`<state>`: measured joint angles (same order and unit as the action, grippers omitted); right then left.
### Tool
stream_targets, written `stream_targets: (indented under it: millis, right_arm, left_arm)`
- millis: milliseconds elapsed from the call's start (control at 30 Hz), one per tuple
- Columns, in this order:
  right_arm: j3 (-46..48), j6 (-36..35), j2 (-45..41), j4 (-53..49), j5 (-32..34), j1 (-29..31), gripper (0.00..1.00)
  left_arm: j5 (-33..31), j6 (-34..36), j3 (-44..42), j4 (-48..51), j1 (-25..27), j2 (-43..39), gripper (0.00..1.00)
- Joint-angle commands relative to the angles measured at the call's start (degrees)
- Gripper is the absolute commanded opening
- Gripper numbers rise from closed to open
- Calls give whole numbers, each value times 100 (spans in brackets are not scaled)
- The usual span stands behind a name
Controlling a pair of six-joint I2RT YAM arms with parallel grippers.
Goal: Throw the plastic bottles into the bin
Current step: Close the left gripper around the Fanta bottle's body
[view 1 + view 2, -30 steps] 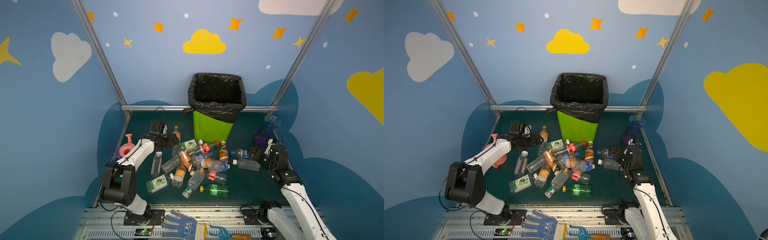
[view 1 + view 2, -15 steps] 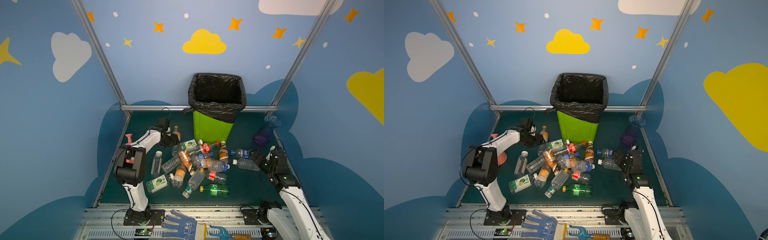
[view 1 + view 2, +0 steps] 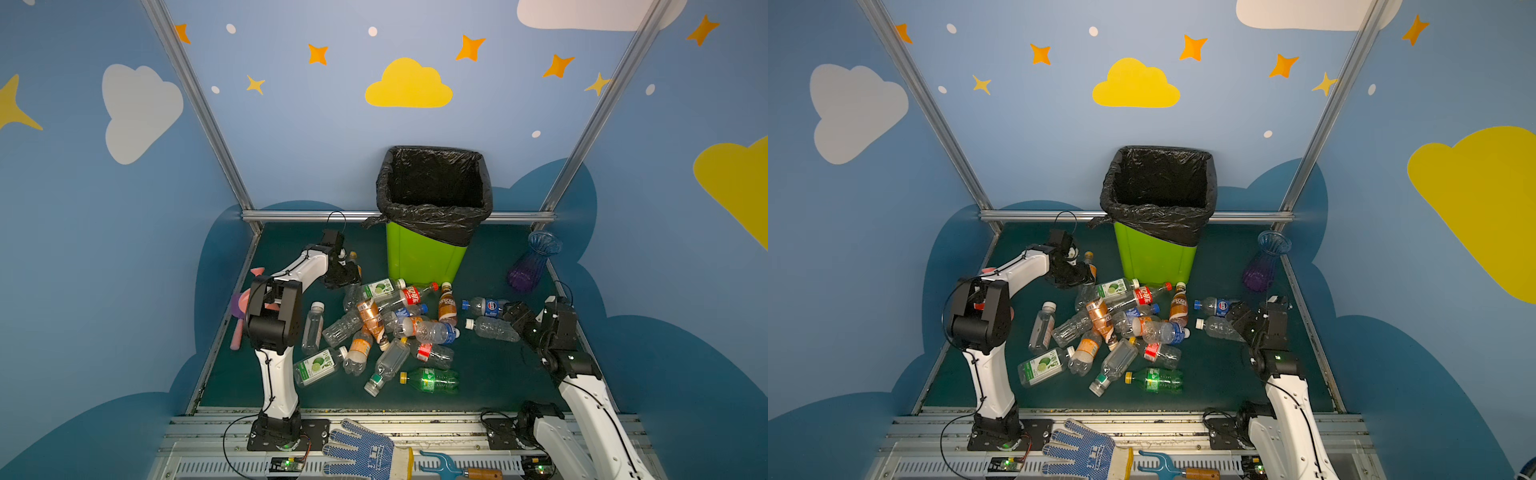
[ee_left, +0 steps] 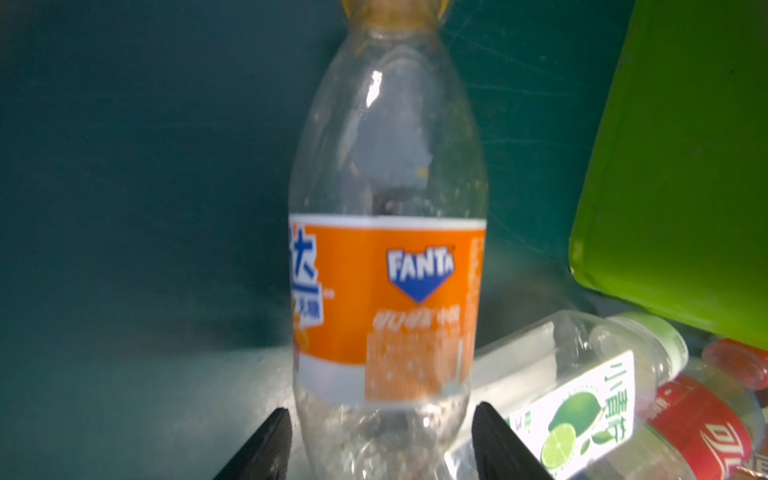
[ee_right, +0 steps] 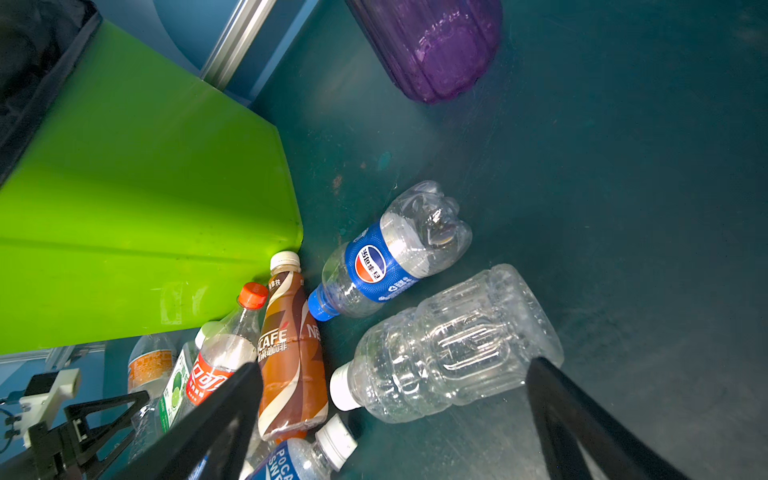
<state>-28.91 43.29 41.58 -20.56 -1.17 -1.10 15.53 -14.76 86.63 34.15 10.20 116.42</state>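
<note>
A Fanta bottle [image 4: 386, 270] with an orange label lies left of the lime-green bin [image 3: 419, 262], whose rim carries a black bag. My left gripper [image 4: 382, 440] has one finger on each side of its base, very close; contact is unclear. In both top views that gripper [image 3: 349, 272] sits low beside the bottle [image 3: 1090, 262]. My right gripper [image 5: 395, 365] is wide open above a clear unlabelled bottle [image 5: 449, 345] lying beside a Pepsi bottle [image 5: 386, 262]. Several more plastic bottles [image 3: 386, 328] lie heaped in front of the bin.
A ribbed purple vase [image 3: 532, 262] stands at the back right, near my right arm. A pink watering can [image 3: 243, 307] lies by the left wall behind my left arm. A blue glove [image 3: 361, 451] and a small hand rake [image 3: 449, 467] rest on the front rail.
My left arm has reared up and reached in to the Fanta bottle, and its jaws have narrowed round it. My right gripper has shifted a little over the clear bottle, still wide open.
</note>
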Motion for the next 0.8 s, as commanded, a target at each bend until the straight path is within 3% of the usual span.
stream_targets:
  millis: [0,233,467,767]
  right_arm:
    - [58,31,-40,12,-32,-48,98]
    - [55,54,68,165,-138,-101,98]
    - [18,72,126,210,-192,-135,98]
    - [-20,49,61,197,-238,-232,98]
  left_arm:
    - [-104,82,223,275,4,183,67]
    - [-86,35,318,199,-1,300,57]
    - [-49,26,426,192,-40,154,38]
    - [-111,-13,285,-96,-240,-743,36]
